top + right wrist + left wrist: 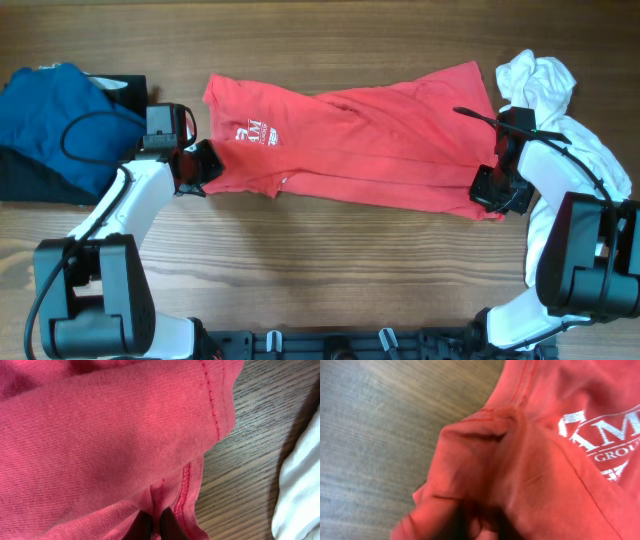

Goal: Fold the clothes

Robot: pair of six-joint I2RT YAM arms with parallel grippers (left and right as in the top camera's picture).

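Observation:
The red T-shirt (370, 140) lies spread across the middle of the table, its white lettering (252, 132) near the left end. My left gripper (203, 165) is at the shirt's lower left edge. In the left wrist view the red cloth (545, 475) bunches into the jaws (480, 527), which are closing on a fold and mostly hidden by it. My right gripper (490, 190) is at the lower right corner, shut (157, 527) on a pinch of red fabric (100, 435) just beside the stitched hem.
A white garment (545, 90) lies crumpled at the right edge, close to the right arm, and shows in the right wrist view (300, 490). A blue garment (50, 100) lies on a black one (30, 180) at the far left. Bare wood runs along the front.

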